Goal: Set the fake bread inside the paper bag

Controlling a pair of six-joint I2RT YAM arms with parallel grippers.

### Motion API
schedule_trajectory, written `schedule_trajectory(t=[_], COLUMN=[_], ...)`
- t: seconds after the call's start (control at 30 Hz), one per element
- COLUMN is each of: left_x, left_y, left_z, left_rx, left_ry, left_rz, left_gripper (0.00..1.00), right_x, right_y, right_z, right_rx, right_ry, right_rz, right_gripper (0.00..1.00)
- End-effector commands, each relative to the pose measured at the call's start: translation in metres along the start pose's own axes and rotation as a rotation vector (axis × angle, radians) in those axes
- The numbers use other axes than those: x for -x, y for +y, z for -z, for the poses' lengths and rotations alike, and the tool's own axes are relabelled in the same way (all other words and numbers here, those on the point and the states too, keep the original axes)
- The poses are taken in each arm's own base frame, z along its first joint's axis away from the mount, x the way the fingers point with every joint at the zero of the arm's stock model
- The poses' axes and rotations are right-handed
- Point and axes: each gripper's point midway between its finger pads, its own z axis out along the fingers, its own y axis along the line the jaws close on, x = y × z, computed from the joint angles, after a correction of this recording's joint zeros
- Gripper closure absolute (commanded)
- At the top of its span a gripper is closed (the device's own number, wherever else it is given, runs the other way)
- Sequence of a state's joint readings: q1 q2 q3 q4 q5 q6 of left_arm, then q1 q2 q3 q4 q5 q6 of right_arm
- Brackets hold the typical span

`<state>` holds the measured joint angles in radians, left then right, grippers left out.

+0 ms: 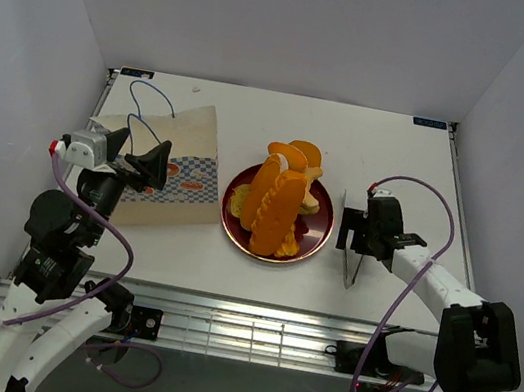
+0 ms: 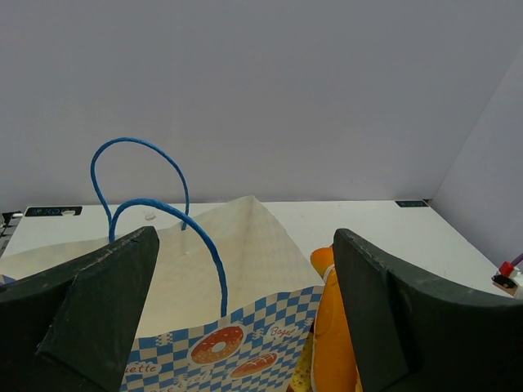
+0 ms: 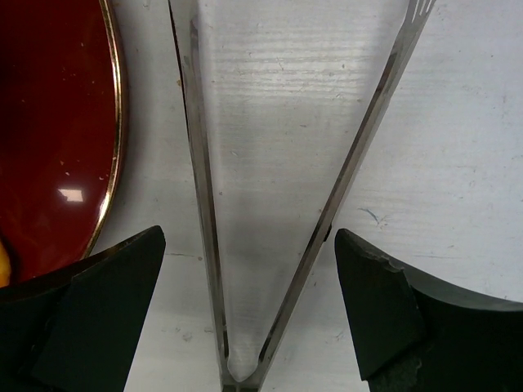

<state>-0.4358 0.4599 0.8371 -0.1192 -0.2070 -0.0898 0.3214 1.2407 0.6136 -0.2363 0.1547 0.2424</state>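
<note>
The fake bread [image 1: 275, 209] is a pile of glossy orange loaves and slices on a dark red plate [image 1: 320, 229] at the table's middle. The paper bag [image 1: 171, 165] lies left of the plate, its blue cord handles [image 1: 145, 99] pointing to the far side. My left gripper [image 1: 150, 168] hovers over the bag, open and empty. In the left wrist view the bag [image 2: 212, 278] and a loaf [image 2: 335, 327] show between the open fingers [image 2: 106, 310]. My right gripper [image 1: 353, 227] stands open to the right of the plate, straddling metal tongs [image 3: 204, 204] without touching them.
The steel tongs [image 1: 352, 263] lie in a V on the table just right of the plate [image 3: 57, 122]. White walls close in the table on the left, back and right. A metal rail runs along the near edge [image 1: 248, 331].
</note>
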Motion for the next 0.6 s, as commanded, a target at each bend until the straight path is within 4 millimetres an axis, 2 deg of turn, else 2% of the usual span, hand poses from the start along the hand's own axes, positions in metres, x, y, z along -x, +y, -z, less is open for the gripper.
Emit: schedule_trajectory(t=[0.0,0.1,0.57], left_x=[-0.004,-0.006,-0.011], left_y=[0.001,0.001,0.0], left_z=[-0.001,-0.002,-0.001], left_rx=[0.005,0.007,0.007], left_ry=[0.003,0.009,0.017], left_rz=[-0.003,-0.003,0.007], left_gripper=[0.02,0.02,0.02], right_x=[0.01,0.008,0.001], right_y=[-0.002,-0.006,-0.002], right_z=[-0.003,-0.007,-0.022], right_rx=[-0.031,-0.059,-0.05], right_ry=[-0.013,-0.003,0.022], right_rz=[0.008,-0.002,-0.026], right_gripper=[0.1,0.1,0.1])
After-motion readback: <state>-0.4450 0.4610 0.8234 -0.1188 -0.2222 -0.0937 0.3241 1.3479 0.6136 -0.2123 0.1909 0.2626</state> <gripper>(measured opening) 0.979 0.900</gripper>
